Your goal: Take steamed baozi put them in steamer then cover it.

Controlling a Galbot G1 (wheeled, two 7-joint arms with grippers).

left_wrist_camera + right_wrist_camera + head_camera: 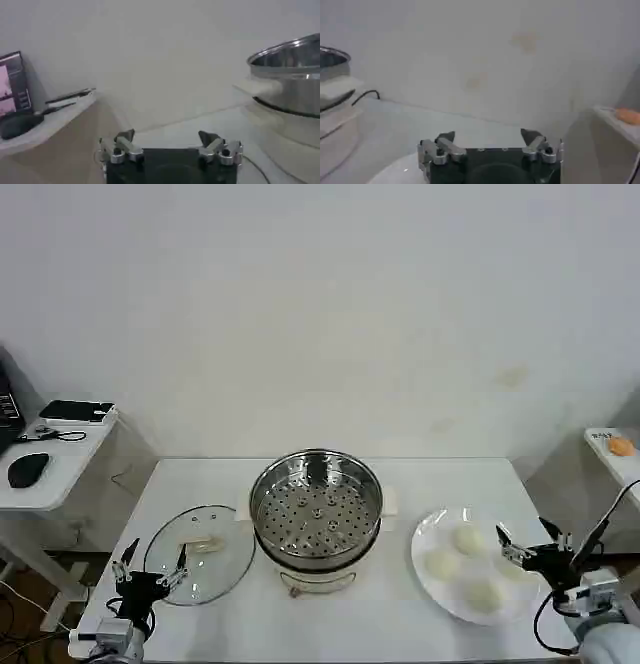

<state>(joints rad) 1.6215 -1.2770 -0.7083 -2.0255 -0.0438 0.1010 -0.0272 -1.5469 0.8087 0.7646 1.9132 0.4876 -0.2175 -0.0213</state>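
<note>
Standing open at the middle of the white table [300, 624]: the steamer [316, 506], perforated tray bare inside, cream side handles out to either side. Lying flat just to the robot's left of it, nearly touching the pot's base: the cover [199, 554], glass, cream handle up. Resting on a white plate [432, 529] to the right of the pot, well apart from it: the steamed baozi [468, 539], bunched close together, three plainly seen and a fourth partly behind the fingers. Hovering at the near left edge of the cover: the left gripper [152, 573], jaws spread wide, nothing between them. Hovering at the plate's right rim: the right gripper [528, 541], jaws likewise spread and empty, fingertips just beside the nearest bun.
</note>
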